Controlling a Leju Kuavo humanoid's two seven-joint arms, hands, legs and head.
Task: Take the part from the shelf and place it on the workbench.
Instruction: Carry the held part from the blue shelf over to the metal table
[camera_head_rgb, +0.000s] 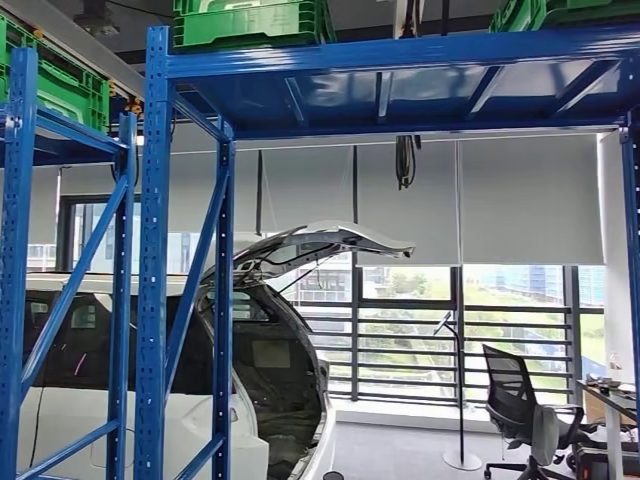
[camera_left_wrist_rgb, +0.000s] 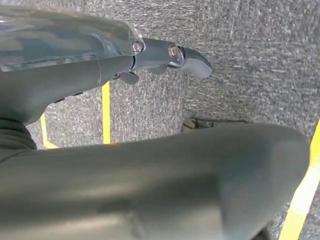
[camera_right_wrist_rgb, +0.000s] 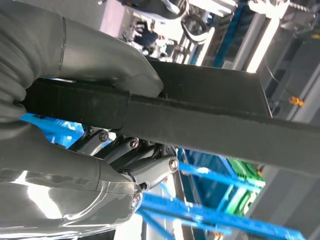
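Note:
My right hand (camera_right_wrist_rgb: 56, 165) grips a long, flat black part (camera_right_wrist_rgb: 211, 125); the thumb (camera_right_wrist_rgb: 98, 57) presses one face and the darker fingers (camera_right_wrist_rgb: 147, 167) curl under the other. The part reaches well past the hand, and blue shelf beams and a green crate (camera_right_wrist_rgb: 241, 177) blur behind it. My left hand (camera_left_wrist_rgb: 56, 85) hangs over grey carpet, holding nothing, with a finger (camera_left_wrist_rgb: 188, 57) stretched out straight. In the head view the blue steel shelf (camera_head_rgb: 155, 250) rises at the left, with green crates (camera_head_rgb: 249, 25) on its top level.
A white car (camera_head_rgb: 249, 440) with its tailgate raised stands behind the shelf. A black office chair (camera_head_rgb: 521, 410), a thin floor stand (camera_head_rgb: 460, 400) and a table edge (camera_head_rgb: 611, 395) are at the right. Yellow tape lines (camera_left_wrist_rgb: 106, 115) mark the carpet.

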